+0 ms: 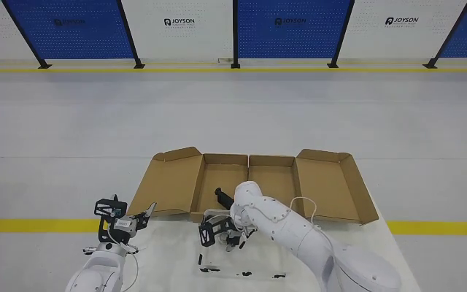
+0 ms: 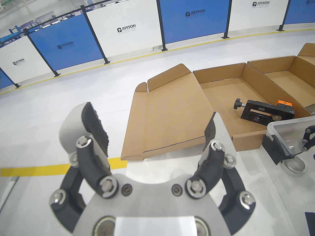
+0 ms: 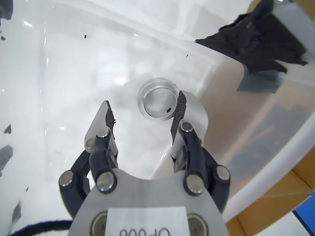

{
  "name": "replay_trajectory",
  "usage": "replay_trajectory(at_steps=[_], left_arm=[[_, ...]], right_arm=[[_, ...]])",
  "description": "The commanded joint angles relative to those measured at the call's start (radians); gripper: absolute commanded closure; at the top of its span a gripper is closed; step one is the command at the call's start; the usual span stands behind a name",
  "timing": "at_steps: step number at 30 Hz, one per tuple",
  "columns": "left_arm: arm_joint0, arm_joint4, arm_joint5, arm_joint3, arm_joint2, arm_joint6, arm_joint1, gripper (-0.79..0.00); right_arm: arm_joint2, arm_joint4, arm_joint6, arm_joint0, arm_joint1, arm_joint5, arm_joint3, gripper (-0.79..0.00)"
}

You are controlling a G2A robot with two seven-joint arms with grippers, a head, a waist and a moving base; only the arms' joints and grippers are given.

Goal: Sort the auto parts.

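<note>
A silver ring [image 3: 157, 82] lies flat in the clear bin [image 3: 73, 74], a black clamp [image 2: 267, 112] in a cardboard box [image 2: 221, 94].

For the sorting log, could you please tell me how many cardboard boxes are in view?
2, side by side, lids open: the left box holds a black clamp; the right box is partly covered by the right arm. None seems hidden.

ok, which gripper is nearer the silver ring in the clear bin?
Right. The right gripper hangs open just over the silver ring. The left gripper is open, well off to one side by the cardboard flap.
</note>
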Motion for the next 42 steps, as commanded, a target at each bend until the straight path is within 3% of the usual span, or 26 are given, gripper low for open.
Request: replay_trajectory(at_steps=[1, 9, 15, 19, 34, 42], left_arm=[[0.000, 0.000, 0.000, 0.000, 0.000, 0.000, 0.000, -0.785], [0.000, 0.000, 0.000, 0.000, 0.000, 0.000, 0.000, -0.785], [0.000, 0.000, 0.000, 0.000, 0.000, 0.000, 0.000, -0.785], [0.000, 0.000, 0.000, 0.000, 0.000, 0.000, 0.000, -0.785], [0.000, 0.000, 0.000, 0.000, 0.000, 0.000, 0.000, -0.785], [0.000, 0.000, 0.000, 0.000, 0.000, 0.000, 0.000, -0.785]], right_arm=[[-0.016, 0.001, -0.023, 0.005, -0.003, 0.001, 0.003, -0.372], [-0.071, -0.020, -0.146, 0.029, 0.005, 0.001, 0.034, -0.388], [-0.071, -0.009, -0.131, 0.031, -0.006, 0.001, 0.051, -0.585], [-0.071, 0.005, -0.120, 0.033, -0.014, 0.001, 0.064, -0.634], [-0.071, 0.066, -0.048, 0.042, -0.049, 0.001, 0.112, -0.625], [-0.071, 0.080, -0.009, 0.046, -0.072, 0.001, 0.135, -0.576]])
